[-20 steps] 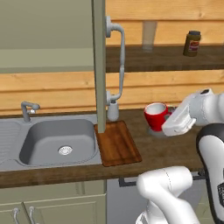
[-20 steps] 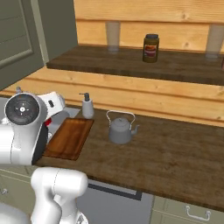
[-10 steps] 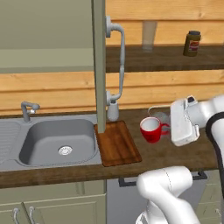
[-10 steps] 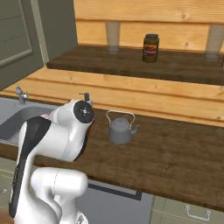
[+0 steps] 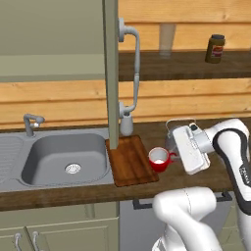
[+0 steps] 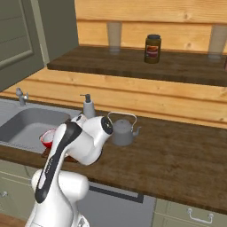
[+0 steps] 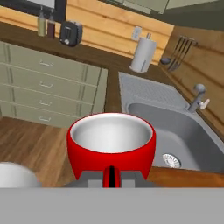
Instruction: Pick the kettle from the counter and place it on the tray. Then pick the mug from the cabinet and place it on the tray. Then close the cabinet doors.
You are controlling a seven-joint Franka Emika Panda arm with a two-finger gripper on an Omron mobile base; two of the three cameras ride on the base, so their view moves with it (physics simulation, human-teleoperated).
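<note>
My gripper is shut on the handle of the red mug, which hangs upright just above the right edge of the wooden tray. In the hand view the mug is right in front of my gripper, pale inside and empty. The grey kettle stands on the dark counter, to the right of the tray and behind my hand. Part of the kettle peeks out from behind the hand. A cabinet door stands open, edge-on, over the tray's back left.
The steel sink with its tap lies left of the tray. A soap bottle stands behind the tray. A jar and a glass sit on the upper shelf. A paper towel roll stands beyond the sink.
The arm has swung the mug down and to the left, from above the counter in front of the kettle to the tray's right edge. The kettle has stayed put.
</note>
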